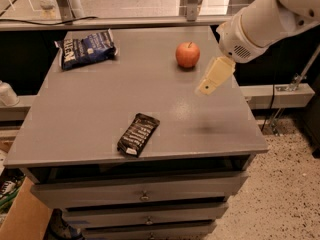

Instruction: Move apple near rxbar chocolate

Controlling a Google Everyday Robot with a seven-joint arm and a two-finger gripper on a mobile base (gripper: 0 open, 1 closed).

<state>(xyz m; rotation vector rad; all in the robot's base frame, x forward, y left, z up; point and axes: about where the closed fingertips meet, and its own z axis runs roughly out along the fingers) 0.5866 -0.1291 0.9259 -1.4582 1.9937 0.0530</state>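
Note:
The red-orange apple (187,54) stands upright on the grey table top (90,114), toward the back right. The rxbar chocolate (138,134), a flat black bar with white lettering, lies near the front edge, left of centre. My gripper (210,81) hangs above the right part of the table on a white arm that enters from the upper right. It is just right of and slightly in front of the apple, apart from it, and holds nothing.
A crinkled blue-and-white chip bag (86,49) lies at the back left corner. The table is a drawer cabinet with drawers (145,196) below the front edge. A rail and dark gap run behind it. Speckled floor lies to the right.

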